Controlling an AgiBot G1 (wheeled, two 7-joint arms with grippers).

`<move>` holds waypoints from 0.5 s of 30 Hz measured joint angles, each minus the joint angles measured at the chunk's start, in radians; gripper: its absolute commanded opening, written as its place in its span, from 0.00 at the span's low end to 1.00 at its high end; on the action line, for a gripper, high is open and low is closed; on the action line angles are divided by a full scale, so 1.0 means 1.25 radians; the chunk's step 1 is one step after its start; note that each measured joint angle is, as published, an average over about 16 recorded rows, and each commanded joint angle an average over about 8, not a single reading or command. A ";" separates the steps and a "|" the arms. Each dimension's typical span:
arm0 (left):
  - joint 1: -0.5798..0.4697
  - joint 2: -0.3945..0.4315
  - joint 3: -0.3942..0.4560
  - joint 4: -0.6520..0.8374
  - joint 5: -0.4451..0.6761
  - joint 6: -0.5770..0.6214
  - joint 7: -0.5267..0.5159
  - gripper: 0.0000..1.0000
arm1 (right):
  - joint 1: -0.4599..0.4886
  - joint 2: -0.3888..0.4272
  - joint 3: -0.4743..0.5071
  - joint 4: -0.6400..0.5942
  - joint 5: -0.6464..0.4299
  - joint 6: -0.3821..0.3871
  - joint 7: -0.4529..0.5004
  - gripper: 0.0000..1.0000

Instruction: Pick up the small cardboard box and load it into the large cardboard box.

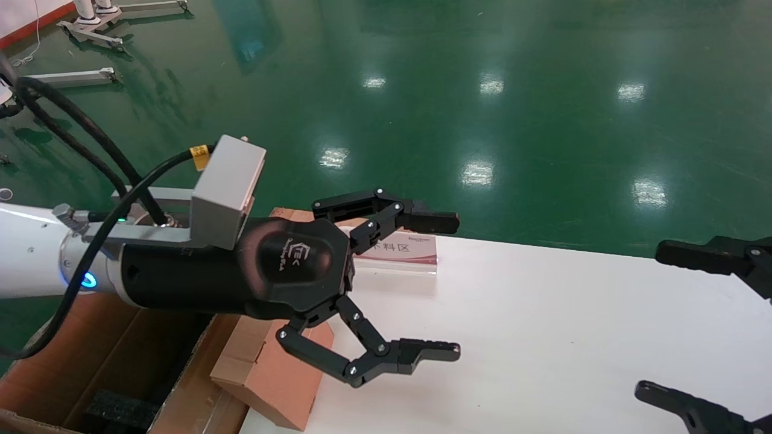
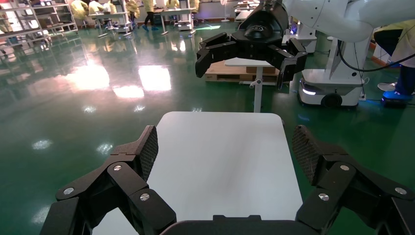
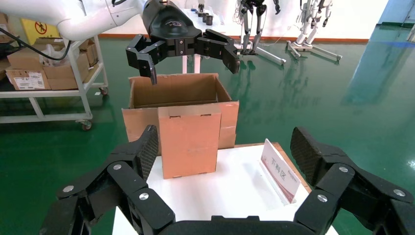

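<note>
Cardboard small cardboard box (image 1: pixel 274 374) stands near the counter (image 1: pixel 543 337) edge; the wide-open left claw (image 1: pixel 422 289) could nudge it off.

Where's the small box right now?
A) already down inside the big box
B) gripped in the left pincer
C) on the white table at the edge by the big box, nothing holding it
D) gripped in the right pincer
C. The small box stands on the white table at the edge beside the big box; the left pincer hangs open above it and the right pincer is open too, both empty.
</note>
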 measured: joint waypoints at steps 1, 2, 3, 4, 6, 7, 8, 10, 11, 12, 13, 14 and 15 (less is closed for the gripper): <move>0.000 0.000 0.000 0.000 0.000 0.000 0.000 1.00 | 0.000 0.000 0.000 0.000 0.000 0.000 0.000 1.00; 0.000 0.000 0.000 0.000 0.000 0.000 0.000 1.00 | 0.000 0.000 0.000 0.000 0.000 0.000 0.000 1.00; 0.000 0.000 0.000 0.000 0.000 0.000 0.000 1.00 | 0.000 0.000 0.000 0.000 0.000 0.000 0.000 1.00; 0.000 0.000 0.000 0.000 0.000 0.000 0.000 1.00 | 0.000 0.000 0.000 0.000 0.000 0.000 0.000 1.00; 0.000 0.000 0.000 0.000 0.000 0.000 0.000 1.00 | 0.000 0.000 0.000 0.000 0.000 0.000 0.000 1.00; 0.000 0.000 0.000 0.000 0.000 0.000 0.000 1.00 | 0.000 0.000 0.000 0.000 0.000 0.000 0.000 1.00; 0.000 0.000 0.000 0.000 0.000 0.000 0.000 1.00 | 0.000 0.000 0.000 0.000 0.000 0.000 0.000 1.00; 0.000 0.000 0.000 0.000 0.000 0.000 0.000 1.00 | 0.000 0.000 0.000 0.000 0.000 0.000 0.000 1.00; 0.000 0.000 0.000 0.000 0.000 0.000 0.000 1.00 | 0.000 0.000 0.000 0.000 0.000 0.000 0.000 1.00; 0.000 0.000 0.000 0.000 0.000 0.000 0.000 1.00 | 0.000 0.000 0.000 0.000 0.000 0.000 0.000 1.00; 0.000 -0.001 0.000 -0.001 0.002 -0.001 0.001 1.00 | 0.000 0.000 0.000 0.000 0.000 0.000 0.000 1.00; -0.001 -0.003 0.000 -0.002 0.004 -0.001 0.000 1.00 | 0.000 0.000 0.000 0.000 0.000 0.000 0.000 1.00; -0.002 -0.004 0.001 -0.003 0.007 -0.002 -0.001 1.00 | 0.000 0.000 0.000 0.000 0.000 0.000 0.000 1.00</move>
